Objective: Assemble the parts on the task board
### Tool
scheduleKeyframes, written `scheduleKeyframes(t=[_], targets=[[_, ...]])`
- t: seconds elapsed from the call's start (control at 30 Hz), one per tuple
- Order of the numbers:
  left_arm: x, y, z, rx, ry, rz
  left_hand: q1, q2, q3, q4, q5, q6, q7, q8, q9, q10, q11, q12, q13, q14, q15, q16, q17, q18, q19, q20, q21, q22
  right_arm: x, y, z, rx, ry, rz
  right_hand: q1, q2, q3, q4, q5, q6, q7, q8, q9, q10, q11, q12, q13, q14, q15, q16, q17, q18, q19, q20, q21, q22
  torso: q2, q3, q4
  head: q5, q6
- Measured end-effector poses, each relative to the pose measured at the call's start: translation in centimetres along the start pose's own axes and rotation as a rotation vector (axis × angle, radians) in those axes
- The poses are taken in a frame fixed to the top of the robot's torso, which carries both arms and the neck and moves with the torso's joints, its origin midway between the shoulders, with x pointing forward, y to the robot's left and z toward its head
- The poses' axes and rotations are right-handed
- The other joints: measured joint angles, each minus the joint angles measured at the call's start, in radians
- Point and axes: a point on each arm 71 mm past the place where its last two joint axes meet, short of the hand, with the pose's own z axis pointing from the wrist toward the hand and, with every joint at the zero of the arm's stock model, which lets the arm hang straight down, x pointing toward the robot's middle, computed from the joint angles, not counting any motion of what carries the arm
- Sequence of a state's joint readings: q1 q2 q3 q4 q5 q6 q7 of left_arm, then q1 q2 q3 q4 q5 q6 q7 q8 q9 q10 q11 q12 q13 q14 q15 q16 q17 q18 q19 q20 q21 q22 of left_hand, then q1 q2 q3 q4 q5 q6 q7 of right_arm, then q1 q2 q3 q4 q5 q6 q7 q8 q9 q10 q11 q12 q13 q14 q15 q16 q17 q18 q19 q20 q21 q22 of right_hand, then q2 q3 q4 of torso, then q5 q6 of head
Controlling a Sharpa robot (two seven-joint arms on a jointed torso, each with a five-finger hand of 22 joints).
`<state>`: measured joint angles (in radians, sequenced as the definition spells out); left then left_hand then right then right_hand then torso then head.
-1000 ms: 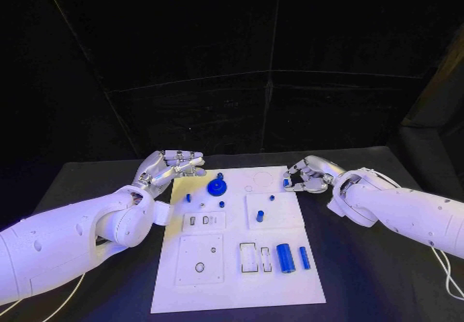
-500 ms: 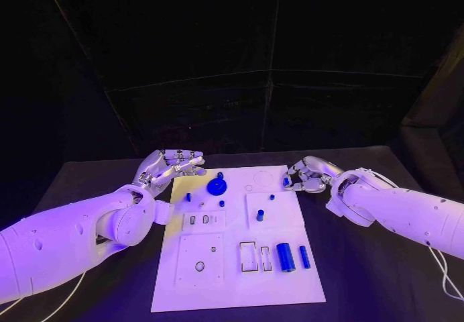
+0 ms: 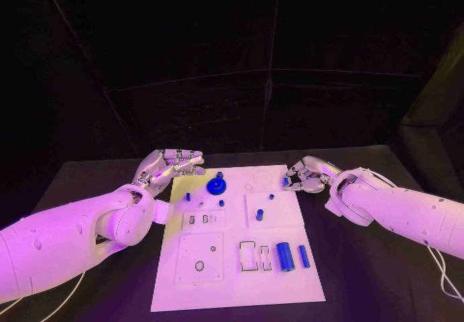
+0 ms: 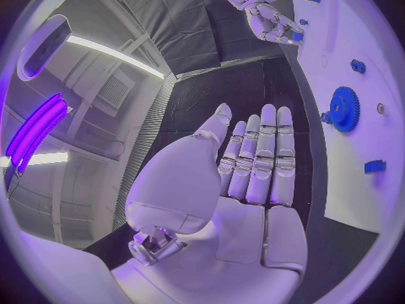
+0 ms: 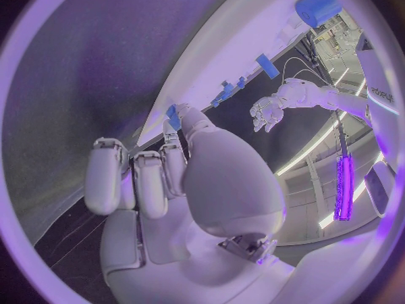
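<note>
Black cloth covers the table (image 3: 96, 176), and the white task board (image 3: 237, 282) lies lengthwise in its middle. On the board's far end stands a blue gear (image 3: 218, 186), with small blue pegs near it; a short blue peg (image 3: 259, 215) sits in a panel at mid-board, and toward the near end a thick blue cylinder (image 3: 285, 257) lies just beside a thinner blue rod (image 3: 304, 255). At the board's far left corner hovers the left hand (image 3: 171, 166), fingers straight and held together, palm bare (the left wrist view shows nothing in it). At the far right edge the right hand (image 3: 306, 174) has its fingers curled in, and a small blue part (image 5: 173, 116) shows at its fingertips; whether it is actually pinched I cannot tell.
</note>
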<state>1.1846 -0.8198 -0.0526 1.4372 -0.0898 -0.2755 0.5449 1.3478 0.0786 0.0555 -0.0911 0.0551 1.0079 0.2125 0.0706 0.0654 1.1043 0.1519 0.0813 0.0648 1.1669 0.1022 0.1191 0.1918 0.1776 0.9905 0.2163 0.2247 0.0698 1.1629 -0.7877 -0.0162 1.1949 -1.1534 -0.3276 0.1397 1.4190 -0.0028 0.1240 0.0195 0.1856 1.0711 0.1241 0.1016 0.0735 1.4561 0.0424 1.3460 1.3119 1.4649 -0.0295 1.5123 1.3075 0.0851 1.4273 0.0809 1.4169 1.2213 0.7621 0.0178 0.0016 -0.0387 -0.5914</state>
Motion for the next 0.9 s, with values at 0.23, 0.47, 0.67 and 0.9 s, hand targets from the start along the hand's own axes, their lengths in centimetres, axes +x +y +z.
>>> scheduleKeyframes(t=[0.23,0.47,0.67,0.9], targets=[[0.0,0.0,0.0,-0.001,0.0,0.0,0.0,0.0,0.0,0.0,0.0,0.0,0.0,0.0,0.0,0.0,0.0,0.0,0.0,0.0,0.0,0.0,0.0,0.0,0.0,0.0,0.0,0.0,-0.1,0.0,0.0,0.001,-0.01,0.002,-0.007,0.008,0.028,-0.009,-0.006,0.029,-0.003,0.015,0.0,0.006,-0.017,0.002,-0.004,0.0,-0.014,0.0,0.0,0.0,0.001,-0.014,0.005,0.005,0.0,0.0,0.0,0.0,-0.001],[0.0,0.0,0.0,-0.001,-0.001,0.0,0.0,0.0,0.0,0.0,0.0,0.0,0.0,0.0,0.0,0.0,0.0,0.0,0.0,0.0,0.0,0.0,0.0,0.0,0.0,0.0,0.0,0.0,0.0,0.6,0.0,-0.011,-0.034,0.018,-0.012,0.014,0.031,-0.012,-0.01,0.029,-0.003,0.017,0.0,0.005,-0.02,0.006,-0.004,0.002,-0.016,0.0,0.0,0.0,0.002,-0.015,0.005,0.006,-0.001,0.0002,0.0001,0.004,0.0],[-0.1,0.0,0.0,-0.002,-0.002,0.001,0.0,0.0,0.0,0.0,0.0,0.0,0.0,0.0,0.0,0.0,0.0,0.0,0.0,0.0,0.0,0.0,0.0,0.0,0.0,0.0,0.0,0.0,-0.1,1.2,-0.4,-0.026,-0.053,0.035,-0.015,0.018,0.041,-0.014,-0.004,0.03,-0.003,0.017,0.0,0.009,-0.023,0.006,-0.003,0.002,-0.016,0.0,0.0,0.0,0.006,-0.019,0.004,0.009,-0.001,-0.0006,0.0001,0.014,0.002],[-0.1,0.0,-0.1,-0.003,-0.002,0.001,0.0,0.0,0.0,0.0,0.0,0.0,0.0,0.0,0.0,0.0,0.0,0.0,0.0,0.0,0.0,0.0,0.0,0.0,0.0,0.0,0.0,0.0,0.4,3.4,-0.9,-0.049,-0.05,0.07,-0.017,0.019,0.041,-0.014,-0.004,0.03,-0.003,0.016,0.0,0.009,-0.023,0.008,-0.002,0.002,-0.016,0.0,0.0,0.0,0.006,-0.019,0.004,0.011,-0.004,-0.0042,0.0021,0.016,0.007]])
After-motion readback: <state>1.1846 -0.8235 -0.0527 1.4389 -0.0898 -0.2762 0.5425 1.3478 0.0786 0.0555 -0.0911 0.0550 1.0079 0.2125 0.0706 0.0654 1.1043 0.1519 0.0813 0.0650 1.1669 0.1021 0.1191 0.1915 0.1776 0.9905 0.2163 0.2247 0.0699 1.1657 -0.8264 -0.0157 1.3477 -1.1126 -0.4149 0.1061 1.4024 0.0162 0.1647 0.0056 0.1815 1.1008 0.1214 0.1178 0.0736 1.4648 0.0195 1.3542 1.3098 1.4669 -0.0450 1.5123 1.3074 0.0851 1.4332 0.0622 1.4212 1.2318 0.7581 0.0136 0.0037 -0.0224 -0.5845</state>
